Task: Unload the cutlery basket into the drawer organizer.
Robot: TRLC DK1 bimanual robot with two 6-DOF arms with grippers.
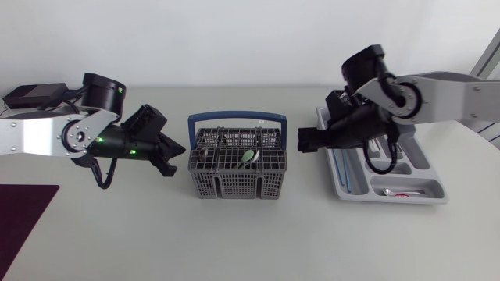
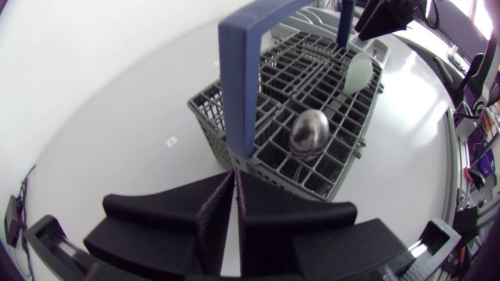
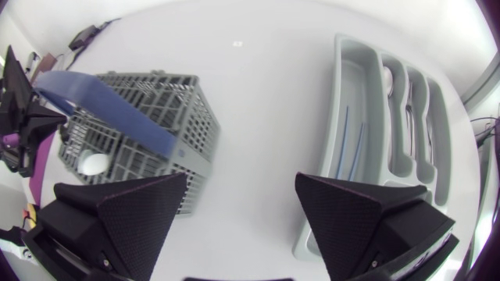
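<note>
Mid-table: cutlery basket point(image 1: 234, 186); drawer organizer point(image 1: 433, 183) right of it.

Even, bright light fell on the white tabletop point(image 1: 250, 242); soft, faint shadows lay just beside the basket point(image 1: 237, 183). Wrist views bowed strongly at their edges.

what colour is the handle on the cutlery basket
Blue. The arched plastic handle of the grey basket shows best in the left wrist view.
</note>
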